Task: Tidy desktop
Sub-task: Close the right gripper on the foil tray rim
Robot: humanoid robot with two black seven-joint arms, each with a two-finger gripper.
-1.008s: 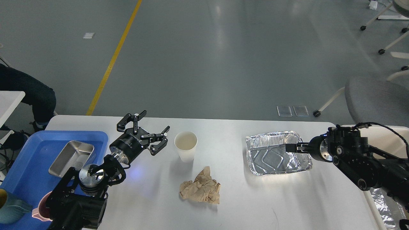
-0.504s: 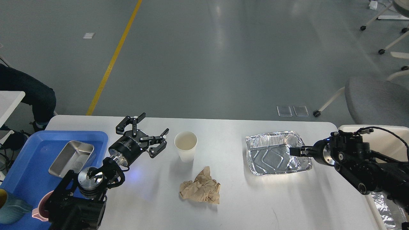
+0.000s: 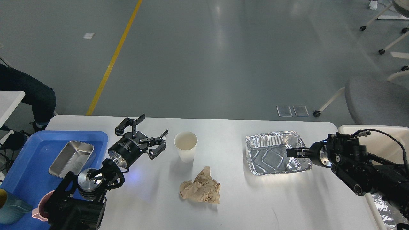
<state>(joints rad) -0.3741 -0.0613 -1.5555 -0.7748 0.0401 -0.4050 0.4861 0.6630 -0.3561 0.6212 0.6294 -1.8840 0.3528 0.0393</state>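
Observation:
The white desktop [image 3: 243,198] holds a white paper cup [image 3: 185,145] standing upright, a crumpled brown paper [image 3: 201,188] in front of it, and an empty foil tray [image 3: 271,155] to the right. My left gripper [image 3: 153,125] is open and empty, just left of the cup and apart from it. My right gripper [image 3: 292,152] reaches in over the foil tray's right side. Its dark fingers read as one bar, so I cannot tell whether they are open, shut, or holding the rim.
A blue tray [image 3: 22,179] at the left holds a steel container [image 3: 72,158], a teal cup [image 3: 9,209] and a pink item [image 3: 40,212]. A cream bin [image 3: 380,132] with foil inside stands at the right edge. A grey chair [image 3: 377,99] stands behind it.
My right gripper drew back to the right, then edged left again over the foil tray, which has not moved. My left gripper shifted slightly left, still open.

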